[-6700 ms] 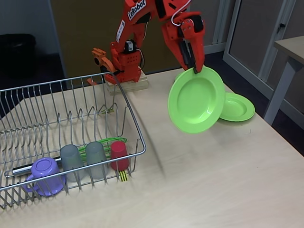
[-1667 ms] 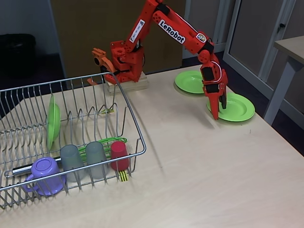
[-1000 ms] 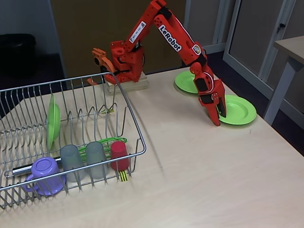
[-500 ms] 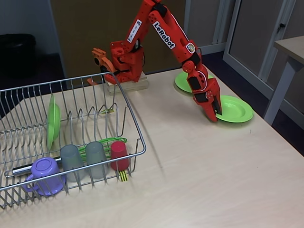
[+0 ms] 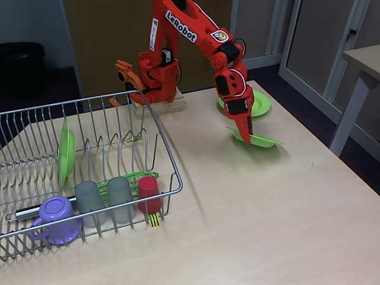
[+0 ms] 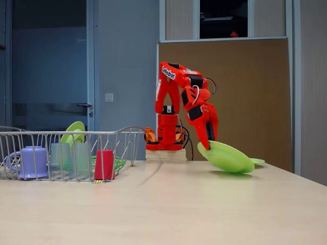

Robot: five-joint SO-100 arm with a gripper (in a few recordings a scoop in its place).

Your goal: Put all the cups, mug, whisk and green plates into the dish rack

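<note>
My orange gripper (image 5: 245,133) (image 6: 210,142) is shut on the rim of a green plate (image 5: 261,141) (image 6: 228,157), which hangs tilted just above the table. A second green plate (image 5: 261,105) (image 6: 257,161) lies flat behind it. A third green plate (image 5: 66,152) (image 6: 74,133) stands upright in the dish rack (image 5: 161,127) (image 6: 30,134). Along the rack's front sit the purple mug (image 5: 56,219) (image 6: 31,162), two grey cups (image 5: 89,199) (image 5: 119,195) (image 6: 61,158), the red cup (image 5: 148,193) (image 6: 104,164) and the green whisk (image 5: 134,177).
The arm's base (image 5: 157,80) stands on a wooden block at the table's back edge, beside the rack's far corner. Bare tabletop (image 5: 267,214) stretches between the rack and the right edge. Another table's corner (image 5: 362,59) is at far right.
The gripper closed on the near plate's rim, lifted it off the table and carried it left. Earlier, the first plate went into the rack.
</note>
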